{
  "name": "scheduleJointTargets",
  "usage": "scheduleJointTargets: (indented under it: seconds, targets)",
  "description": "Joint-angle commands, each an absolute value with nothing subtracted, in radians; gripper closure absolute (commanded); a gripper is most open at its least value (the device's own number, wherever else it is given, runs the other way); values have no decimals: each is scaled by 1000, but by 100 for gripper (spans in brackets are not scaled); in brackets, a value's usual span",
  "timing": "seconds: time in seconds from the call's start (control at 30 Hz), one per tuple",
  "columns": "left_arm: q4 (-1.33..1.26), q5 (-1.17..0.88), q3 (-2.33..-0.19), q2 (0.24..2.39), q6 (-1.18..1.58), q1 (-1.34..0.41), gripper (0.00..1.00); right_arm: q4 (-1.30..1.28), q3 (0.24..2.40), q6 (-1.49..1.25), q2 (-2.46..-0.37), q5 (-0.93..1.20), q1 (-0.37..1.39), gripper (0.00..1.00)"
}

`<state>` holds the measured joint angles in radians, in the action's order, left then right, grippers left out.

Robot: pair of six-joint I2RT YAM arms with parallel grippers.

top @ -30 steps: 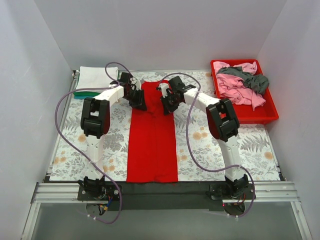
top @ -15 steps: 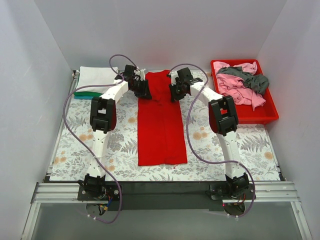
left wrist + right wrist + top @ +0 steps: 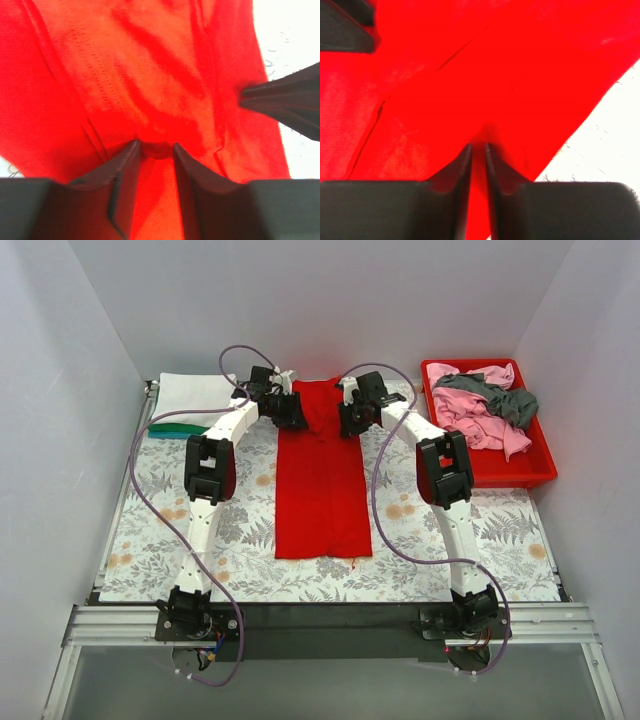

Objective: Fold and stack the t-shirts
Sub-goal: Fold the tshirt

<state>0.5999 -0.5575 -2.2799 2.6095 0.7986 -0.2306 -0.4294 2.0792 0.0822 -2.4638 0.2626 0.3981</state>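
A large red t-shirt [image 3: 322, 490] lies as a long narrow strip down the middle of the floral cloth [image 3: 200, 530]. My left gripper [image 3: 293, 418] is down on its left half and my right gripper [image 3: 350, 422] on its right half, both short of its far end. In the left wrist view the left gripper [image 3: 156, 146] has its jaws a little apart, with a ridge of red t-shirt [image 3: 150, 75] bunched between the tips. In the right wrist view the right gripper [image 3: 478, 146] is nearly closed, with a thin fold of red t-shirt [image 3: 495, 60] between its jaws.
A red plastic tray [image 3: 540, 478] at the back right holds crumpled pink [image 3: 465, 418] and dark grey [image 3: 512, 402] t-shirts. At the back left a folded white t-shirt [image 3: 190, 393] lies on a green one [image 3: 178, 428]. White walls close in three sides.
Both grippers have pulled the red t-shirt away from the near edge toward the back; its lower hem now lies a short way back from that edge. Both pairs of jaws have parted slightly.
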Motion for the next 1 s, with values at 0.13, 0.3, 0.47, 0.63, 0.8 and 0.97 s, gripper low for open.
scheduleJointTargets:
  seconds: [0.13, 0.3, 0.47, 0.63, 0.8, 0.97]
  targets:
    - [508, -517, -2194, 2467, 719, -210, 50, -408, 2108, 143, -2350, 354, 383, 56]
    - [479, -546, -2152, 2243, 723, -206, 15, -402, 2044, 236, -2157, 362, 383, 37]
    - [394, -607, -1964, 1981, 680, -204, 11, -380, 1948, 373, -1927, 383, 383, 16]
    - [186, -606, -1636, 1653, 613, -206, 10, -418, 1826, 547, -1763, 493, 387, 1]
    - [301, -755, -1279, 1361, 335, -213, 10, -615, 1616, 780, -1577, 603, 437, 2]
    - [501, -770, -947, 1027, 41, -239, 9, -626, 1225, 980, -1317, 523, 575, 5]
